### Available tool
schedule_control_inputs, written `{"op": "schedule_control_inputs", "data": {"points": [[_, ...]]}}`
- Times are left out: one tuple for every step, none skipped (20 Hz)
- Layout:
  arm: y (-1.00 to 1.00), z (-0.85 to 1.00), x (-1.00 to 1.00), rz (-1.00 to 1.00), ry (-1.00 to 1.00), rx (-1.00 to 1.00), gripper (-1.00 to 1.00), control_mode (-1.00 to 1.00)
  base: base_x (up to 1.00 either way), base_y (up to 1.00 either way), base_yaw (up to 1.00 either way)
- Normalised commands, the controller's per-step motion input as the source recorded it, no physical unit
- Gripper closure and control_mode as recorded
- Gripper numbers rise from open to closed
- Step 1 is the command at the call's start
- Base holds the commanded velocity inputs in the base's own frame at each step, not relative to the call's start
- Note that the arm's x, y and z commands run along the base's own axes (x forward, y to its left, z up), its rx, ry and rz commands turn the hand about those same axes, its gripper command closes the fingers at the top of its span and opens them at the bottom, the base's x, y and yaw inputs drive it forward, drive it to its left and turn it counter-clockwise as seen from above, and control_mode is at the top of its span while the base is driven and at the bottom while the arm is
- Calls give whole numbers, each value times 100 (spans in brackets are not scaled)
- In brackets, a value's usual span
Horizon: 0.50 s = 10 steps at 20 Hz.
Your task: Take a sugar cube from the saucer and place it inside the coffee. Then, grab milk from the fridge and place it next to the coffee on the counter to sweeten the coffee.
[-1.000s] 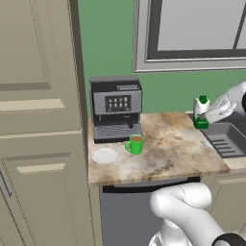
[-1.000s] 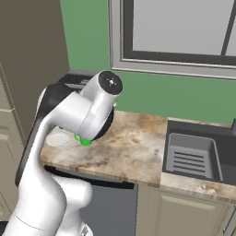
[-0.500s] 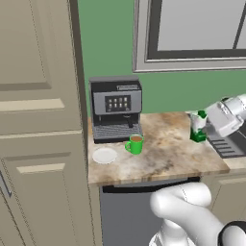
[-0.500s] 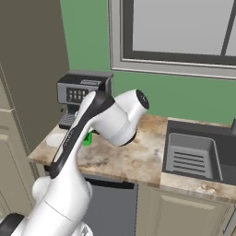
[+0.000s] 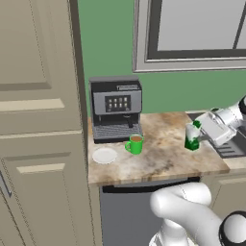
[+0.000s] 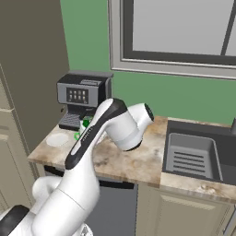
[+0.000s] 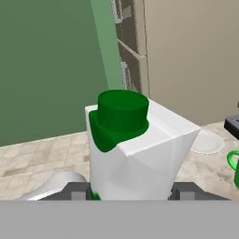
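1. The milk [image 5: 192, 136] is held upright in the gripper [image 5: 202, 136], its long axis vertical and its green cap uppermost.
2. In the hand view the jaws are seen closed on the lower body of the milk [image 7: 140, 158], one on each side, with the cap [image 7: 122, 110] on the sloped top of the carton.
3. The carton is found at the right part of the counter [image 5: 163, 158], low over its surface; whether its base touches the stone cannot be told.
4. The coffee [image 5: 135, 143] is seen well to the carton's left, in front of the coffee machine [image 5: 116, 114], with brown liquid inside.
5. The saucer [image 5: 104, 155] lies flat just left of the mug.
6. The sink [image 6: 193, 154] is set into the counter at the right.
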Motion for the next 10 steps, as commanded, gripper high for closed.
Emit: {"op": "schedule_control_inputs", "data": {"points": [[0,-37,31,0,0,0,100,-100,0,0,0],[0,-35,36,0,0,0,100,-100,0,0,0],[0,-36,34,-1,0,0,100,-100,0,0,0],[0,-36,33,-2,0,0,100,-100,0,0,0],[0,-38,32,-3,0,0,100,-100,0,0,0],[0,-35,35,-5,0,0,100,-100,0,0,0],[0,-33,36,-5,0,0,100,-100,0,0,0],[0,-31,39,-7,0,0,100,-100,0,0,0],[0,-31,44,-7,0,0,100,-100,0,0,0],[0,-29,45,-8,0,0,100,-100,0,0,0]]}}
